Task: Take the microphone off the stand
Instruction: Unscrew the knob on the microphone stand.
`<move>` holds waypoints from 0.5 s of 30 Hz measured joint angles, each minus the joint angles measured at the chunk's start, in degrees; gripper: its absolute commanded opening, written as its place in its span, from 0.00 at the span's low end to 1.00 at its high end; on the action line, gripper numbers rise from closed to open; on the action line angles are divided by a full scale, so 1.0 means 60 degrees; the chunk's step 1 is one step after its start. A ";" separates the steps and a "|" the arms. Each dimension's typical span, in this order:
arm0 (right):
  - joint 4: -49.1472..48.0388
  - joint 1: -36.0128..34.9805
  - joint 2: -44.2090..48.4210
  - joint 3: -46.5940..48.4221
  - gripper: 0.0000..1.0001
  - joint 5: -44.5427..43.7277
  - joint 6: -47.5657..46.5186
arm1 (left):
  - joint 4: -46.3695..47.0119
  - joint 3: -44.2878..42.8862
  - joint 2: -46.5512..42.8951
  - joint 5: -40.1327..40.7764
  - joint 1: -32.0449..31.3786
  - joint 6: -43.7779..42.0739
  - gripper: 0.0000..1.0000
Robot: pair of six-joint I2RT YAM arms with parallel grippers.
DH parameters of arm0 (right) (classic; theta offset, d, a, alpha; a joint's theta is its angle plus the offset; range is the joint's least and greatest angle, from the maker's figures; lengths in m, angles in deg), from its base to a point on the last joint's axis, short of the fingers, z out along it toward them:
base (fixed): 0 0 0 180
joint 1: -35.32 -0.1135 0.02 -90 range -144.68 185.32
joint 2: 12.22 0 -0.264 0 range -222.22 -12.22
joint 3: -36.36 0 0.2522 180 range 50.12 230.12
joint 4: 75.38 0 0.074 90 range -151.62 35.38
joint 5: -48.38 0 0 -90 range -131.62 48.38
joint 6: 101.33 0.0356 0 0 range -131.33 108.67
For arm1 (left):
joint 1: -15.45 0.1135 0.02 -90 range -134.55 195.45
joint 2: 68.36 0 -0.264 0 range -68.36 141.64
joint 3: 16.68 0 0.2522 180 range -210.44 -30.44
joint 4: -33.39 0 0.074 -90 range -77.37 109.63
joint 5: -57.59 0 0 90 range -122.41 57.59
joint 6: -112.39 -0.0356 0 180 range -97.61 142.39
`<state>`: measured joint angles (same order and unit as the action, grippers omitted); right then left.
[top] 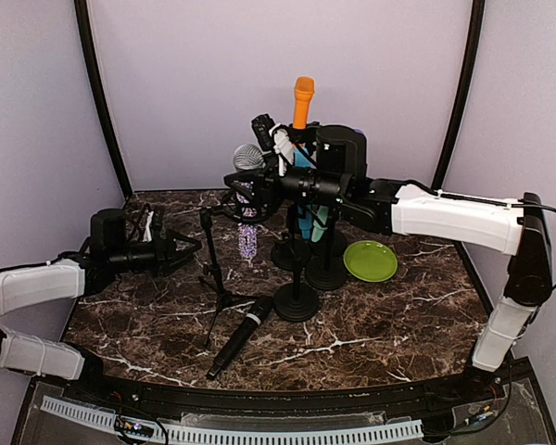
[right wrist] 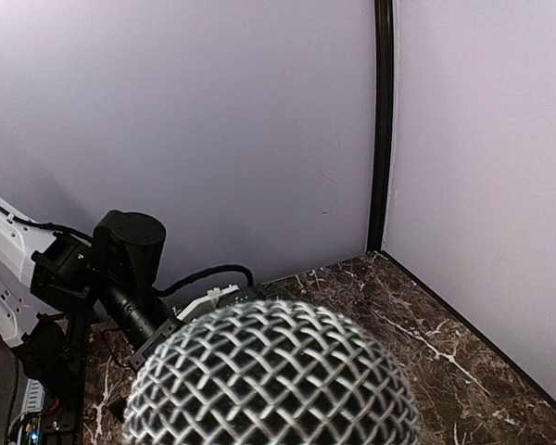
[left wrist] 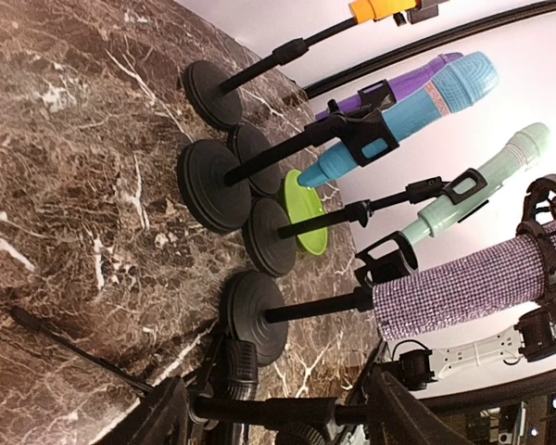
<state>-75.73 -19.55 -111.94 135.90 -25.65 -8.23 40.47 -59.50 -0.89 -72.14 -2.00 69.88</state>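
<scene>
Right gripper [top: 248, 185] closed on purple glitter microphone [top: 248, 234], fingers [left wrist: 542, 197] pressing both sides of the body just below the silver mesh head [right wrist: 273, 375]; the head fills the lower right wrist view, slightly blurred. Mic roughly upright, tail end hangs free below the ring mount of its stand [top: 296, 301], left of the round-base stands. Behind it, more stands hold a blue microphone [left wrist: 417, 102], a mint microphone [left wrist: 473, 185] and an orange microphone [top: 303, 100], tallest at the back. Green plate [top: 371, 260] just right of the bases. Left gripper [top: 190, 246] low over the left of the table, fingers spread wide, holding nothing, just beside a tripod stand [top: 213, 278]. Black microphone [top: 241, 338] lies flat on the table near the tripod's feet
</scene>
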 measured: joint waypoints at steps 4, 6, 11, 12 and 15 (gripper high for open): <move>-0.0007 -0.0025 0.0073 -0.0073 0.14 -0.0066 0.0007 | -0.1840 -0.0747 -0.0586 0.0943 0.0036 -0.1351 0.71; -0.0007 -0.0025 0.0117 -0.0120 0.14 -0.0069 0.0007 | -0.2816 -0.1111 -0.0878 0.1461 0.0036 -0.2131 0.71; -0.0135 -0.0004 0.0175 -0.0251 0.15 0.0022 0.0036 | -0.4076 -0.1712 -0.1614 0.2259 0.0036 -0.4408 0.71; -0.0193 0.0018 0.0175 -0.0288 0.15 0.0091 0.0036 | -0.4102 -0.1712 -0.1810 0.2273 0.0044 -0.4940 0.71; -0.0302 0.0087 0.0229 -0.0393 0.15 0.0244 0.0066 | -0.4040 -0.1606 -0.2277 0.1978 0.0033 -0.6353 0.71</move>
<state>-77.54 -19.03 -110.56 133.54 -24.19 -7.84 16.23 -69.14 -14.55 -60.27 -1.80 31.76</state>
